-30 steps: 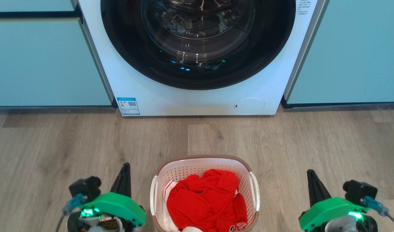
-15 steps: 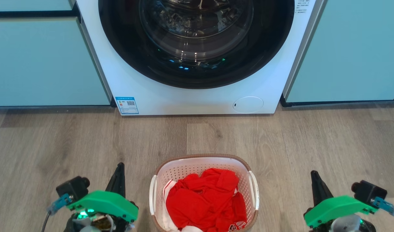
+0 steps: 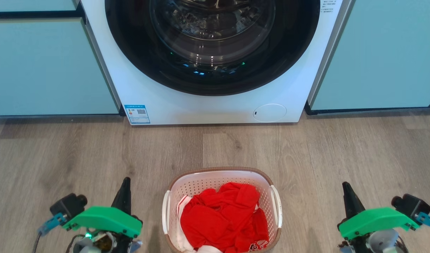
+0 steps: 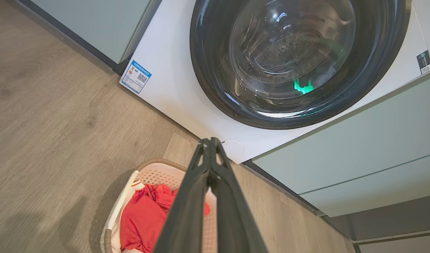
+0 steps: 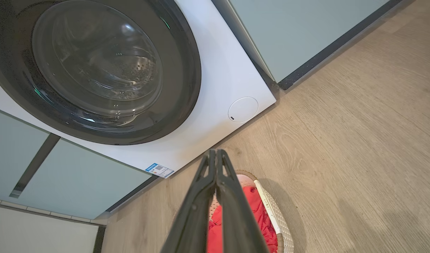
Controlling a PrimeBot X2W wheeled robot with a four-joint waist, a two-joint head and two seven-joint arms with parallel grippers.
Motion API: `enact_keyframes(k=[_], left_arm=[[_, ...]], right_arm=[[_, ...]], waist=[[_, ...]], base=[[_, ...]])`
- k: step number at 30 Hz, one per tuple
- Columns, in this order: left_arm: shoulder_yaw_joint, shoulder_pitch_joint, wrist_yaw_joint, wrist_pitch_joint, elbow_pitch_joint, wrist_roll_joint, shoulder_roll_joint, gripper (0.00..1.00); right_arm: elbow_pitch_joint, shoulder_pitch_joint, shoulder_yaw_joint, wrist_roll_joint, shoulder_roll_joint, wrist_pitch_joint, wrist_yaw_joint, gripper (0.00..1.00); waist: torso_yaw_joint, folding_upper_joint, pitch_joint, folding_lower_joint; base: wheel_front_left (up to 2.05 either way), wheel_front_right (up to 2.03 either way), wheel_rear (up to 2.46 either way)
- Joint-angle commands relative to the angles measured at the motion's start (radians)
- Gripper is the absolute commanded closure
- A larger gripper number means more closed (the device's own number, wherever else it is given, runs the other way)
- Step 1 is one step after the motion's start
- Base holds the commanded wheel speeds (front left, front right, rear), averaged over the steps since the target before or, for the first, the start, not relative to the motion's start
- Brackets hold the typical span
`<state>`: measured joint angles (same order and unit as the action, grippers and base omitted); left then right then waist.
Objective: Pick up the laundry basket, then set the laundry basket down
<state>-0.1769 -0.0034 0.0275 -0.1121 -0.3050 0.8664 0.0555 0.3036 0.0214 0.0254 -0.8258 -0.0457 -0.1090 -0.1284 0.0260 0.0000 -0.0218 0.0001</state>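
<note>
**Basket on open floor between two closed grippers**

At the far left a pale blue-green cabinet [image 3: 49, 66] comes down to the wood floor [image 3: 60, 151]. The left gripper [image 3: 125, 186] sits at the near left. In the left wrist view its fingers are pressed together right to the tips, with nothing between them. A narrow strip of bare floor lies between this gripper and the basket's left side, so the two are apart.

The basket [image 3: 200, 182] stands upright on the floor at the near middle, and the head view's bottom edge cuts off its near end. A broad band of open floor separates its far rim from the foot of the washer [image 3: 215, 105]. The washer fills the far middle between the cabinets. It has a blue sticker [image 3: 137, 114] at its lower left corner and a round flap [image 3: 270, 112] at its lower right.

To the right of the basket a wider strip of bare floor runs to the right gripper [image 3: 346, 188] at the near right. The right wrist view shows its fingers likewise closed tip to tip, gripping nothing. Beyond it the right cabinet [image 3: 376, 52] closes off the far right.

The basket holds a heap of red cloth [image 3: 225, 218], with some white cloth along the heap's left and near sides. The far part of its perforated inner wall shows bare. The washer's round door [image 3: 215, 31] is shut. A drum shows behind the dark glass, but I cannot tell what is in it.
</note>
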Motion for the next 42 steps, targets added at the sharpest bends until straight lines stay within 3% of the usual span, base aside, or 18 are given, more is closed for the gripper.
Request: enact_keyframes(k=[1, 42], left_arm=[[0.034, -0.066, 0.008, 0.006, 0.038, 0.025, 0.011, 1.0], [0.169, -0.087, 0.064, 0.122, 0.052, 0.462, 0.013, 1.0]], right_arm=[[-0.037, -0.054, -0.001, -0.028, -0.021, 0.007, -0.001, 1.0], [-0.051, -0.097, -0.066, -0.488, -0.024, 0.121, -0.002, 1.0]], waist=[[0.0, 0.0, 0.0, -0.0001], [-0.016, 0.0, 0.015, -0.0001]], base=[[0.0, 0.0, 0.0], [0.0, 0.0, 0.0]])
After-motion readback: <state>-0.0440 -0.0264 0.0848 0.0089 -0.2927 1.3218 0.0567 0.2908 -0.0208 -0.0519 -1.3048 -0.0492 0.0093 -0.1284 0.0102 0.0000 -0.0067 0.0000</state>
